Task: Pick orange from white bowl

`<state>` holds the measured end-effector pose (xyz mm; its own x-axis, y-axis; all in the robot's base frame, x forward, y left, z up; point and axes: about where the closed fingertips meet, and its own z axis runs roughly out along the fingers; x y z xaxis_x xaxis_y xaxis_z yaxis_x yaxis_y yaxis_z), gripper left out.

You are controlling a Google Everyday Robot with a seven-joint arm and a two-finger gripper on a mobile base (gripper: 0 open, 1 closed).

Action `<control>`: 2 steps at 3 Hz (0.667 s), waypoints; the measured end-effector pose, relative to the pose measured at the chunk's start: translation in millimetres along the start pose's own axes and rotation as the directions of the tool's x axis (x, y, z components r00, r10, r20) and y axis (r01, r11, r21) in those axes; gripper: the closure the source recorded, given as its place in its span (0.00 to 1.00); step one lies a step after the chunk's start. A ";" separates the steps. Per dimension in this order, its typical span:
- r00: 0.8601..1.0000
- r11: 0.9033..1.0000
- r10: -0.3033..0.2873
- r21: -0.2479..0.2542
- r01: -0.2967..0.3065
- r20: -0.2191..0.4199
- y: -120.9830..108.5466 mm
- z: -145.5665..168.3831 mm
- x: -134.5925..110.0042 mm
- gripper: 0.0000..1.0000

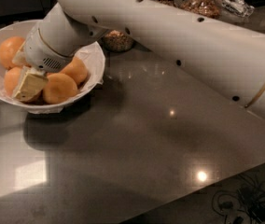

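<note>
The white bowl (96, 59) stands at the left on the dark counter and holds several oranges. One lies at the back left (9, 50), one at the front (59, 88), one to the right (76, 69), and one at the lower left (10, 80). My gripper (25, 73) is down inside the bowl among the fruit, right against the lower-left orange. Its cream tip shows over the front of the bowl. The white arm (170, 36) reaches in from the right and hides the middle of the bowl. I see no blemish that sets one orange apart.
A small glass jar of nuts (117, 40) stands just right of the bowl, toward the back. More jars (202, 1) line the back edge. The dark glossy counter (146, 139) ends at the lower right, with cables (244, 202) on the floor beyond.
</note>
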<state>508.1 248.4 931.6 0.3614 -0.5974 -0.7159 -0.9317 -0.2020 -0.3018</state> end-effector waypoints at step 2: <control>0.999 1.000 -0.021 0.020 0.022 -0.035 -1.7 -20.7 -7.1 0.38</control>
<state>506.4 236.9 950.2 0.3795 -0.6201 -0.6866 -0.9227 -0.1995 -0.3299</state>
